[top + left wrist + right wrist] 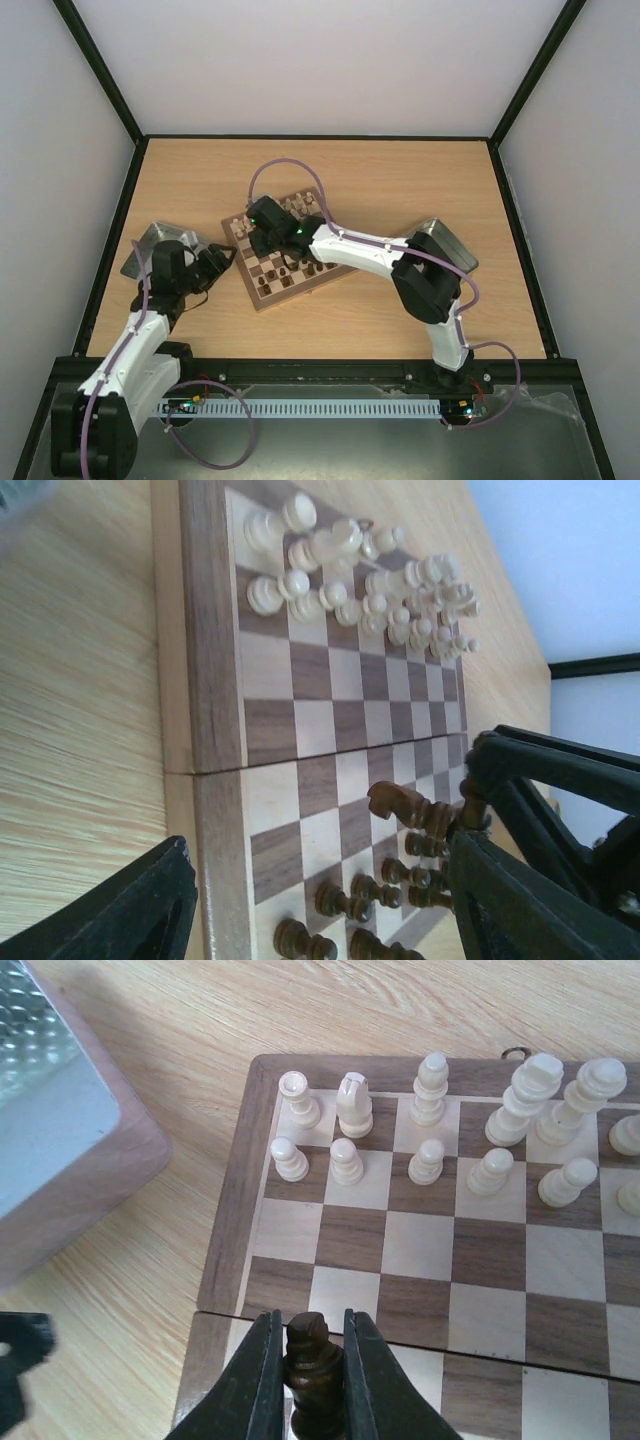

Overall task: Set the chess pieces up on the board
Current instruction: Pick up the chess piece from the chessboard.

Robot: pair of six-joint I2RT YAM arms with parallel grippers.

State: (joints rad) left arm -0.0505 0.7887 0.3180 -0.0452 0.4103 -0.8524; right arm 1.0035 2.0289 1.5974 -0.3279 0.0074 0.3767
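Between the narrowly parted fingers of the right gripper [310, 1325] a dark piece [312, 1375] is pinched by its upper body. It is held over the middle seam of the board [350, 1240], close to the left border as the right wrist view frames it. Whether its foot touches a square cannot be told, since the foot is cut off by the frame. The cream pieces [430, 1095] are seen ranked in two rows along the far side.

Such a turned wooden figure is judged light, rigid and smooth, with a small foot that is easily tipped. It is best taken around the neck or upper trunk, kept upright, and released only once seated flat, so that neighbours are not knocked.

What is withheld by the right wrist view is supplied by the left wrist view. The other dark pieces [395, 872] are shown gathered on the opposite half of the board. The left gripper [320, 920] is shown spread wide with nothing held. Only in the top view is it placed off the board's left edge, near a tray [148, 240].
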